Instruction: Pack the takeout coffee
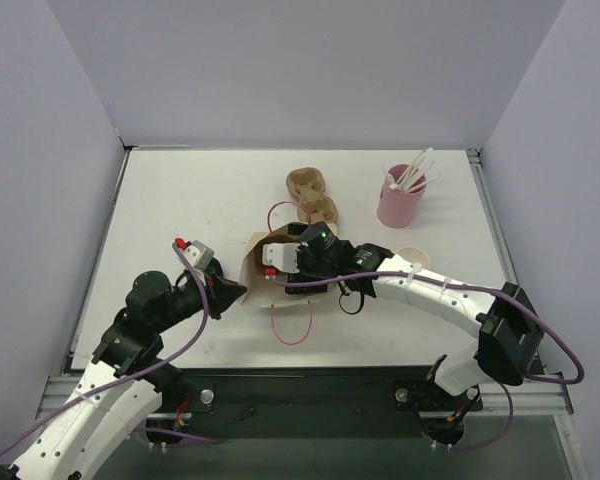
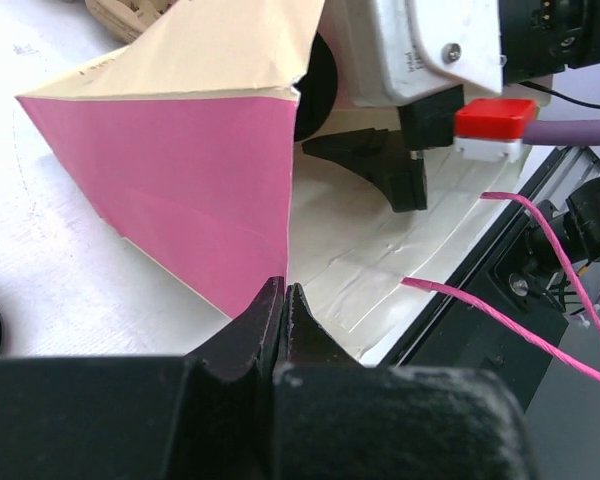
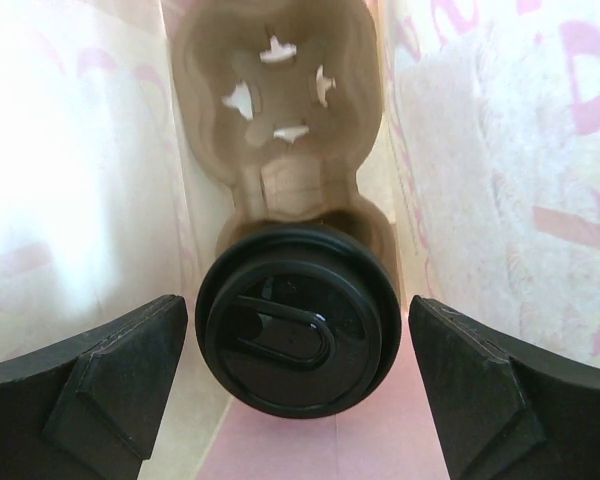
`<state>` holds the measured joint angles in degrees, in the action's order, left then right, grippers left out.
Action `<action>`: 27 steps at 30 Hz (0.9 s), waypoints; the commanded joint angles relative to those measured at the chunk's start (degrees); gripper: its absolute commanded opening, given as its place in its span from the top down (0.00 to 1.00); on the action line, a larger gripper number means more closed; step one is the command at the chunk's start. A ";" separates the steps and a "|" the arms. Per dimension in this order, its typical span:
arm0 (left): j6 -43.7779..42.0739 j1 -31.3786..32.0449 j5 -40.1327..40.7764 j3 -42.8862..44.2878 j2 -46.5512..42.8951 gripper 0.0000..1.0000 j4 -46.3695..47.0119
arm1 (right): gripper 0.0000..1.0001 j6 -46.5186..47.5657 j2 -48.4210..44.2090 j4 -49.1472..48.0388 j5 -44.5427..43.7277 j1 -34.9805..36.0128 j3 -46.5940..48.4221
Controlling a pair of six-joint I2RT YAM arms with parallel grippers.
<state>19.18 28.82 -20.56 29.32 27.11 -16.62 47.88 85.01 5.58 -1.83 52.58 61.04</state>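
A takeout coffee cup with a black lid [image 3: 298, 330] sits in one hole of a brown pulp tray [image 3: 280, 110] at the bottom of the paper bag [image 1: 252, 272]. My right gripper [image 3: 298, 350] reaches down into the bag and stands open, one finger on each side of the lid with a gap on both sides. My left gripper [image 2: 283, 300] is shut on the bag's [image 2: 180, 150] edge at its left corner. Another kraft cup [image 1: 412, 258], open with a white inside, stands on the table behind my right arm.
A second pulp tray [image 1: 312, 192] lies behind the bag. A pink cup with white sticks [image 1: 400, 198] stands at the back right. The bag's pink handle loops [image 1: 290, 325] stick out in the air in front of and behind it. Grey walls enclose the table.
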 commanded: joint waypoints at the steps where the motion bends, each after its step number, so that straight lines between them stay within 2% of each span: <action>1: 1.03 0.19 1.48 4.51 1.18 1.00 -0.86 | 0.00 -2.00 -3.71 6.89 1.39 0.33 4.44; 9: 2.44 0.19 1.04 9.34 4.79 1.00 -3.15 | 0.03 -5.33 -3.63 15.94 4.20 2.53 10.06; 17: 3.75 0.19 2.45 12.77 6.81 1.00 -5.26 | 0.21 -8.15 -3.63 19.54 4.64 4.46 13.49; 21: 5.60 0.19 3.94 14.53 9.09 1.00 -5.88 | 0.23 -11.22 -3.19 21.92 5.52 4.64 18.32; 26: 6.49 0.19 7.02 17.26 12.34 0.86 -7.72 | 0.23 -13.95 -2.92 23.33 3.95 4.29 23.59; 27: 6.40 0.19 7.54 18.04 12.70 0.80 -7.81 | 0.23 -14.39 -2.66 23.51 3.76 4.20 24.39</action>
<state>24.53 28.84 -16.32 43.00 38.54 -24.43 37.08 83.72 26.35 3.05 56.99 80.77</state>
